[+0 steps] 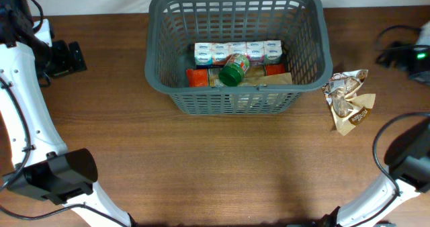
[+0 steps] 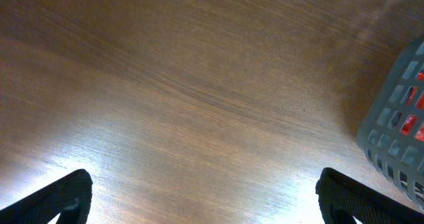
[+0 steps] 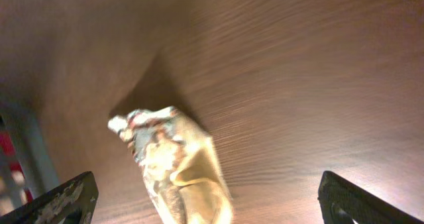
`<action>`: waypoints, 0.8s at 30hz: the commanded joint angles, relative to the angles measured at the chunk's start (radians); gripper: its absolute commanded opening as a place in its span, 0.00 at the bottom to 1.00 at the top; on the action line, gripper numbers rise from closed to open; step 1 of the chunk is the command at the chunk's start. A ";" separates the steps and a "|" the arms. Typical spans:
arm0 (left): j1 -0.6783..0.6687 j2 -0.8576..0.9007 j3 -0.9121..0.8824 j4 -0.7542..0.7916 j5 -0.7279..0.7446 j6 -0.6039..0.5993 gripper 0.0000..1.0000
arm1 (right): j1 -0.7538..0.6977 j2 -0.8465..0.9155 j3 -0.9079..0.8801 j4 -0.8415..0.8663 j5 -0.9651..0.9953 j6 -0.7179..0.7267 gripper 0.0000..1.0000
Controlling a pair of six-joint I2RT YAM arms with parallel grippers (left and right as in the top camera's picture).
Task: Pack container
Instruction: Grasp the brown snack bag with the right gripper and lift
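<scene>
Dark grey plastic forms the container [image 1: 153, 47], a slotted basket with a thick rim that stands at the middle of the far edge of the wooden table [image 1: 201, 161]. Inside it, a row of white cartons [image 1: 236, 52] with blue print lies along the far side. A green-lidded jar [image 1: 233, 70] rests on its side just in front of the row, between a red packet [image 1: 199, 77] and a brown paper packet [image 1: 272, 79]. No print on these items is legible.

A crumpled tan and white snack bag [image 1: 348, 101] lies on the table just beside the container's near right corner; its lettering cannot be read.

The left gripper [image 2: 202, 201] is spread wide and empty above bare wood, with a container corner at the right of its view. The right gripper [image 3: 209, 199] is likewise spread wide, holding nothing, above the snack bag.
</scene>
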 commanded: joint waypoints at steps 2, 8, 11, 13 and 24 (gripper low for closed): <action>0.002 -0.004 -0.003 0.000 0.011 -0.013 0.99 | 0.043 0.052 -0.077 0.018 -0.105 -0.221 0.99; 0.002 -0.004 -0.003 0.000 0.011 -0.013 0.99 | 0.055 0.135 -0.084 0.025 -0.085 -0.223 0.99; 0.002 -0.004 -0.003 0.000 0.011 -0.013 0.99 | 0.059 0.168 -0.085 0.005 -0.101 -0.224 0.99; 0.002 -0.004 -0.003 0.000 0.011 -0.013 0.99 | 0.071 0.183 -0.092 -0.023 -0.108 -0.253 0.99; 0.002 -0.004 -0.003 0.000 0.011 -0.013 0.99 | 0.159 0.187 -0.179 -0.013 -0.045 -0.261 0.97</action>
